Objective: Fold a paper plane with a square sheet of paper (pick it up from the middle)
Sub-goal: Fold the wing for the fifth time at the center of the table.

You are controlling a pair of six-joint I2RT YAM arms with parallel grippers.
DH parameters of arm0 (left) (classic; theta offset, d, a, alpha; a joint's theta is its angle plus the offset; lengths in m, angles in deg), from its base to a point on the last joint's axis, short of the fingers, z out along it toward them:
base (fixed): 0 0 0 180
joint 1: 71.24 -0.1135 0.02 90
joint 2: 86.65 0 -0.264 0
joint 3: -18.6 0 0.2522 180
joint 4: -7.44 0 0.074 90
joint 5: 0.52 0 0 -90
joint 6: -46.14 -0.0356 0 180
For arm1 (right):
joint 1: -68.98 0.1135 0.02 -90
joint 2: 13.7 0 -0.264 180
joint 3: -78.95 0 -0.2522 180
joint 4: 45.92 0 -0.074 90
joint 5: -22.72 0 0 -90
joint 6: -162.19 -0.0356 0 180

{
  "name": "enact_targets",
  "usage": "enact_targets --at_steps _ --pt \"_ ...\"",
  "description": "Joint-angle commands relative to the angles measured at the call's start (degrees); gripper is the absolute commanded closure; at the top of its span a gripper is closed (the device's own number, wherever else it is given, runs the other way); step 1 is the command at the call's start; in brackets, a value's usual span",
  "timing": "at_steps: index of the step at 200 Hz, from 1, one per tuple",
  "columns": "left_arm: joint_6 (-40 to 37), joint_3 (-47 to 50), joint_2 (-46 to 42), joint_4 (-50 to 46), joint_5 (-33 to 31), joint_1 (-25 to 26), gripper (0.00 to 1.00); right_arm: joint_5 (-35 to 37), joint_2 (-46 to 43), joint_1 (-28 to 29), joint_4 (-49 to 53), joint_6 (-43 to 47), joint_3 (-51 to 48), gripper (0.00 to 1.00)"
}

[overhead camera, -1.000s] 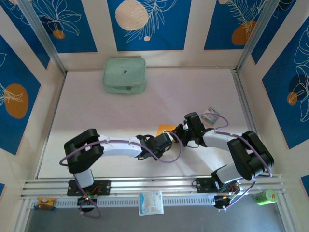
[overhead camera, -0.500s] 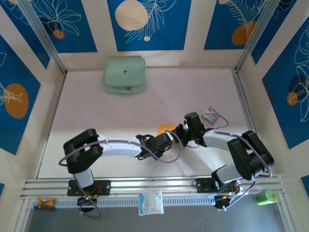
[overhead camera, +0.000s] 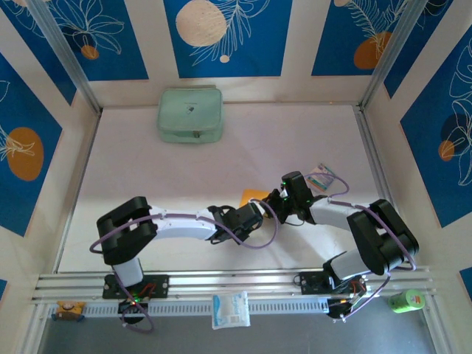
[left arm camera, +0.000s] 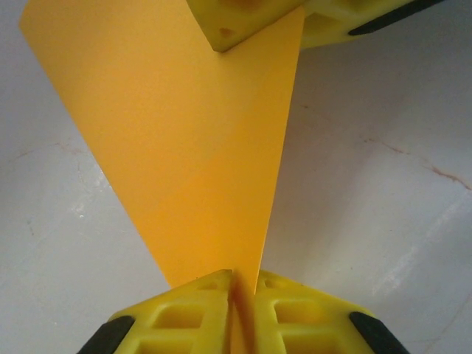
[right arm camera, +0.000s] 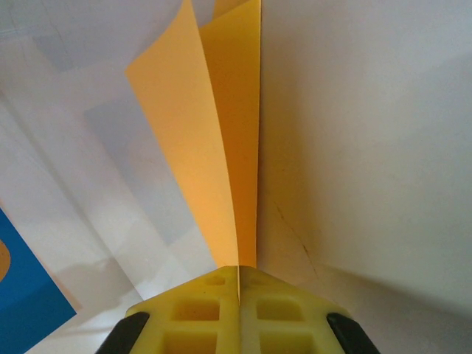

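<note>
Evidently mid-fold: left end effector [left arm camera: 243, 286] and right end effector [right arm camera: 238, 279] each clamped the sheet [left arm camera: 184, 147]; creasing seemed due next.

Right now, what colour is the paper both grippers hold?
Plain orange-yellow, no pattern; the square sheet of paper shows best in the left wrist view.

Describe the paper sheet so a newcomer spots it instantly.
On the white table, look at the near half, around the middle. Pinched between the left gripper and right gripper is the orange-yellow paper sheet, folded double. Its plain orange sets it apart: the far pouch is pale green, the nearby card striped.
</note>
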State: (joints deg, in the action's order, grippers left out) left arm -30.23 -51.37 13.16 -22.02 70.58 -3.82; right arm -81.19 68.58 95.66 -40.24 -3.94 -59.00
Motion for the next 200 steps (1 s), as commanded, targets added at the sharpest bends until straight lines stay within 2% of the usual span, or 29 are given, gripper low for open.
enact_targets --at_steps 1,34,62,86,138,200 --pt "1.12 -1.45 -0.41 -0.86 0.13 0.74 0.88 -0.51 -1.32 0.31 1.06 -0.23 0.60 0.94" --pt "1.53 -1.30 -0.04 -0.48 0.42 0.63 0.96 0.51 -3.44 -0.26 4.73 2.26 1.26 0.86" --pt "2.17 -0.86 -0.35 -0.11 0.40 0.27 1.00 3.33 -8.19 -2.14 12.29 6.05 1.63 0.79" --pt "2.14 0.03 -0.81 1.14 2.35 -0.43 1.00 5.76 -13.40 -3.98 17.17 8.13 1.06 0.66" --pt "1.97 1.87 -0.84 4.22 5.02 -2.17 0.99 7.45 -21.11 -6.94 21.17 8.91 -1.69 0.62" --pt "0.50 4.45 0.37 7.05 3.62 -2.76 0.96 6.84 -21.90 -7.06 20.33 8.11 -3.25 0.62"
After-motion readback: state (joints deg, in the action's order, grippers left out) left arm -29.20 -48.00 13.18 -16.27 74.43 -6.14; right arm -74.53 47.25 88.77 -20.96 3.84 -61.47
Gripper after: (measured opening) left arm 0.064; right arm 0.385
